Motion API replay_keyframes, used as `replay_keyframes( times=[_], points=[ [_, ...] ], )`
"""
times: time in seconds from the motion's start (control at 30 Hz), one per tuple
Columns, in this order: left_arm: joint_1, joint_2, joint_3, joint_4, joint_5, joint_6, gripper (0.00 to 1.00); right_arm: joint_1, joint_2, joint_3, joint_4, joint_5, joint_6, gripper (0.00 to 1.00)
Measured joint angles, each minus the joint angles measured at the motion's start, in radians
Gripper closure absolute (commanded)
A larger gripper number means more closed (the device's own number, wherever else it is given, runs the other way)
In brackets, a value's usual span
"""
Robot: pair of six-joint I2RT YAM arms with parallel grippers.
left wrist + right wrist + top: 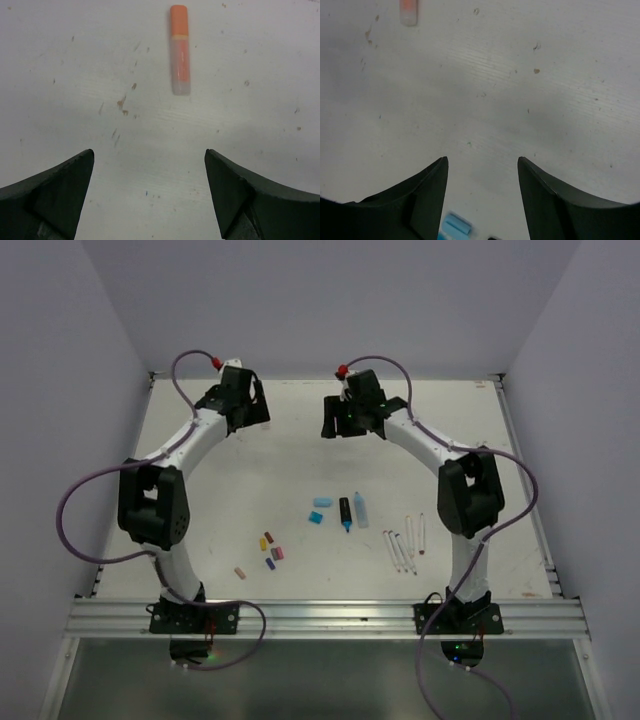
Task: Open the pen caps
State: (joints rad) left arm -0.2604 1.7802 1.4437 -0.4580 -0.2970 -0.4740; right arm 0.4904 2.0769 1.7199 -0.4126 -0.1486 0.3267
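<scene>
5 sm. caps [270, 562], 2 blue caps [323, 502] – 4 pens [409, 537]

A white tabletop [250, 470] (flecked with small brownish marks up close) sits boxed in by plain pale-grey walls [330, 300] at back and both sides; an aluminium rail [330, 618] runs along its near edge. Light is soft, even.

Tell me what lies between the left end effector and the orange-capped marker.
Only bare, speckled table separates the left end effector from the orange-capped marker, seen in the left wrist view.
</scene>
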Motion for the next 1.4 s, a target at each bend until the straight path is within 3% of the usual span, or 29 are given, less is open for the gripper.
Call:
replay_keyframes(
  times=[0.23, 0.47, 0.9, 1.0, 1.4],
  points=[
    [0.014, 0.213, 0.211, 0.006, 0.011, 0.026, 0.12, 0.000, -0.209, -0.134, -0.012, 0.026, -0.026, 0.38],
    [0.017, 0.387, 0.354, 0.024, 0.063, 0.022, 0.15, -0.010, -0.264, -0.222, -0.026, 0.034, -0.034, 0.38],
    [0.017, 0.544, 0.449, 0.062, 0.100, -0.003, 0.19, -0.071, -0.383, -0.360, -0.044, 0.061, -0.045, 0.38],
    [0.017, 0.570, 0.462, 0.069, 0.100, -0.009, 0.27, -0.084, -0.413, -0.384, -0.043, 0.064, -0.048, 0.38],
    [0.017, 0.627, 0.516, 0.047, 0.033, -0.001, 0.39, -0.094, -0.462, -0.436, -0.046, 0.085, -0.051, 0.38]
  ],
)
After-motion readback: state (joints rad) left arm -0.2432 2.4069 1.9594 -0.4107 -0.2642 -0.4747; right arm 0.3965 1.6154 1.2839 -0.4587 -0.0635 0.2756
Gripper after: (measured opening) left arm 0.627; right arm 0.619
